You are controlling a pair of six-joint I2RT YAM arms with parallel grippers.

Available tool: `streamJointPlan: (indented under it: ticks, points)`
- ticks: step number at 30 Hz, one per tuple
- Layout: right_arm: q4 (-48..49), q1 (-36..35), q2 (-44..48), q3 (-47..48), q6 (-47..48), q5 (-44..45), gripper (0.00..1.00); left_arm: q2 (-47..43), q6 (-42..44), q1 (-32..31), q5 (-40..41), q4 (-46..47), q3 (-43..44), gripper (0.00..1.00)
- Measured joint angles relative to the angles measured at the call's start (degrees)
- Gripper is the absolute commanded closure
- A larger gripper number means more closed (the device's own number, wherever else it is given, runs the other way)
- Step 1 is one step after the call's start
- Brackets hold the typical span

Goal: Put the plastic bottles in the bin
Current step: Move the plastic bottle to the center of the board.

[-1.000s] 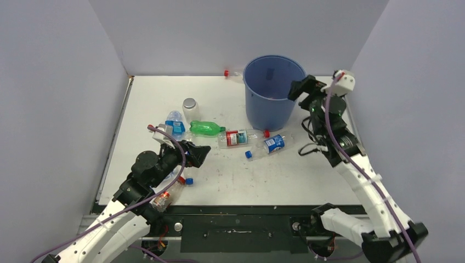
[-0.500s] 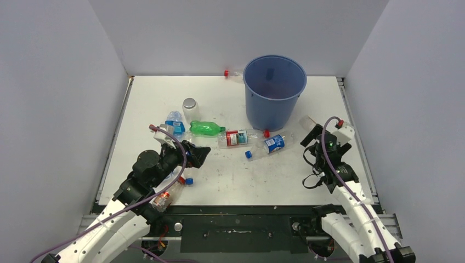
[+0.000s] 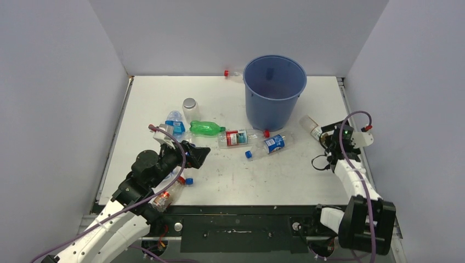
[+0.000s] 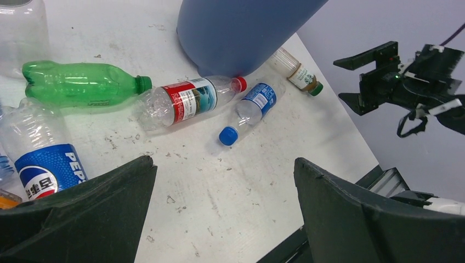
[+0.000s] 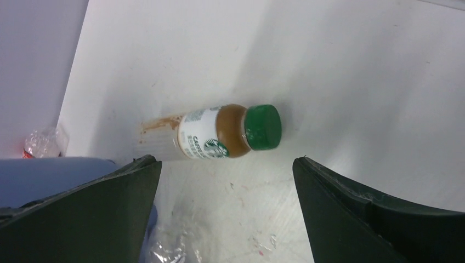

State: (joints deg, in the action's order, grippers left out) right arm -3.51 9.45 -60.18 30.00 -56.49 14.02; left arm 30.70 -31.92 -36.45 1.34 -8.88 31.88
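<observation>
Right hand (image 5: 222, 164) open, empty, facing green-capped brown plastic bottle (image 5: 219, 133) at frame centre. Left hand (image 4: 224, 164) open, empty. Several bottles (image 3: 241, 137) lie outside round blue plastic bin (image 3: 274, 104); most work pending.

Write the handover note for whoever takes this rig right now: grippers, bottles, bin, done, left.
Left gripper: open, empty, high over the near left of the table.
Right gripper: open, empty, aimed at the coffee bottle lying right of the bin.
On the table: green bottle, red-labelled bottle and blue-capped bottle lying before the bin; Pepsi bottle and a standing clear bottle further left; orange bottle by the left arm; red-capped bottle behind the bin.
Done: no bottle shows inside the bin.
Left: all of these.
</observation>
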Motion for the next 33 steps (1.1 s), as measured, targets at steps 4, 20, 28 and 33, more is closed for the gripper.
streamJointPlan:
  ticks: [4, 20, 28, 33]
  points:
    - [0.9, 0.8, -11.7, 8.2, -0.4, -0.2, 0.06, -0.7, -0.2, 0.0, 0.0, -0.3, 0.0, 0.04]
    - [5.9, 5.5, -38.4, 23.0, 12.8, -17.1, 0.06, -1.2, -0.2, 0.0, -0.2, -0.9, 0.1, 0.04]
    - [12.6, 4.3, -32.8, 12.5, 4.9, -21.0, 0.06, -1.4, -0.2, 0.0, -0.4, -0.9, 0.1, 0.04]
    - [12.8, 1.3, -25.2, 5.2, 1.7, -20.9, 0.05, -1.7, -0.2, 0.0, -0.6, -0.9, 0.1, 0.04]
